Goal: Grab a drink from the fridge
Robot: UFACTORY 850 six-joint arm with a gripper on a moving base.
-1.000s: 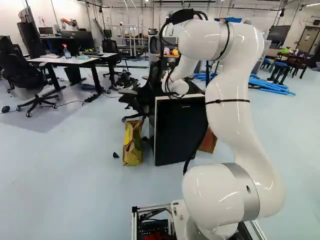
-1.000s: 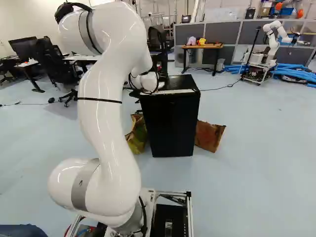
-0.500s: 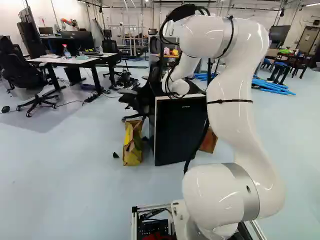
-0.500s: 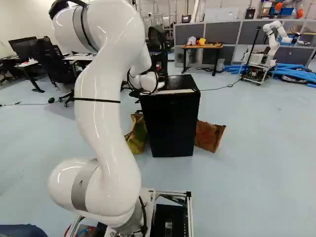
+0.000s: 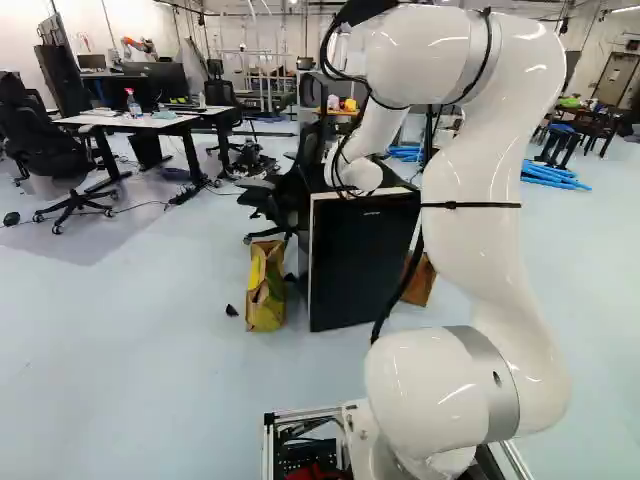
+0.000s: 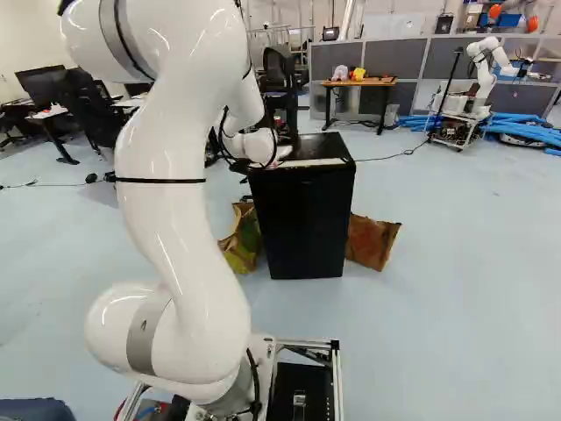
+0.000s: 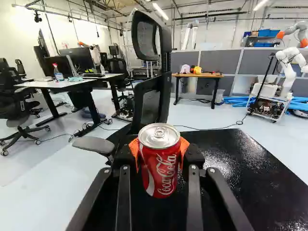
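Gripper is clamped on the soda can, orange pads at the can's 9 and 3 o'clock, 12 being straight ahead of the gripper. Can is upright between them, out of the fridge, over the near left part of its black top. Can't tell if the base touches it or hangs clear. Fridge door looks closed in the left base view.

Handling, my read: light, small load for this arm even if full. Lid looks sealed, tab flat, so internal pressure should keep the wall stiff. Skin is thin aluminium though; too much squeeze dents it. No dent visible on the side facing the wrist camera. Paint is smooth, and if it's cold, condensation makes it slick. Soft pads should help, low force plus friction.

Hold: pads sit on the straight wall, upper half, below the neck. Good spot. Mid-height would be slightly better against swing, not worth a regrip. Avoid the tapered neck and rim, pads would slide off there.

Next: I'd lift straight up, smooth, no jerks, keep it level, don't shake it. Watch the chair at 11 to 12 o'clock, its armrest near at 10. Safer to back off toward 6.
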